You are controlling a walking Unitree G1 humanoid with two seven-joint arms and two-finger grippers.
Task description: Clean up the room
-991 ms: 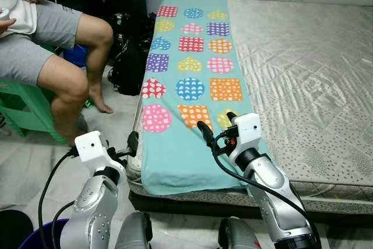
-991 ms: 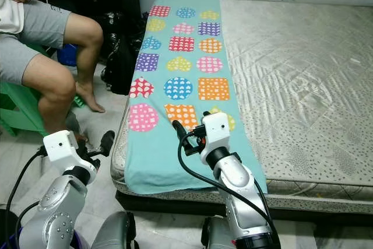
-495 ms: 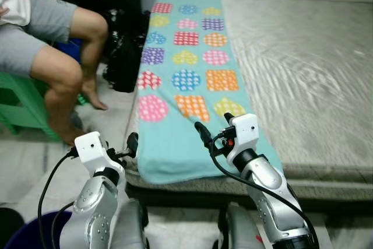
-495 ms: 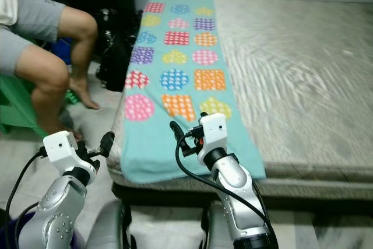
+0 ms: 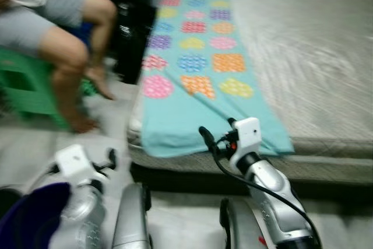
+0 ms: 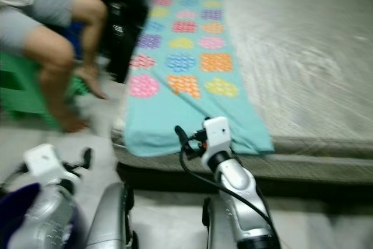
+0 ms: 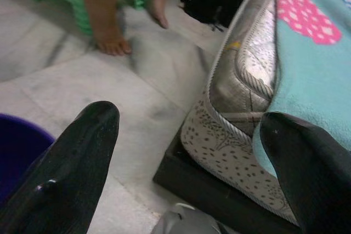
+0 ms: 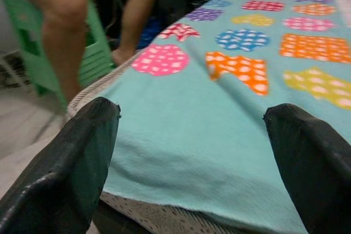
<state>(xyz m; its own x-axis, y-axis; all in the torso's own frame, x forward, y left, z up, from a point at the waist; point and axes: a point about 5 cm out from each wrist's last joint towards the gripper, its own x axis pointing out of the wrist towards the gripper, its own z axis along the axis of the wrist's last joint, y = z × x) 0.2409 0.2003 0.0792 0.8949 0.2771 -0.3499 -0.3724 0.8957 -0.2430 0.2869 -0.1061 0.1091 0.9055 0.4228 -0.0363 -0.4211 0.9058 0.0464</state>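
Teal towel (image 5: pixel 198 80) lies spread along the bed (image 5: pixel 315 68), creased, with the right tool (image 5: pixel 217 134) spread wide and empty before its near edge and the left tool (image 7: pixel 192 163) likewise released.

Head views motion-blurred throughout; even, soft indoor light, no glare. Wrist views sharper; fingers (image 8: pixel 71 173) near lens dark, out of focus. Deep shadow under mattress (image 5: pixel 326 161).
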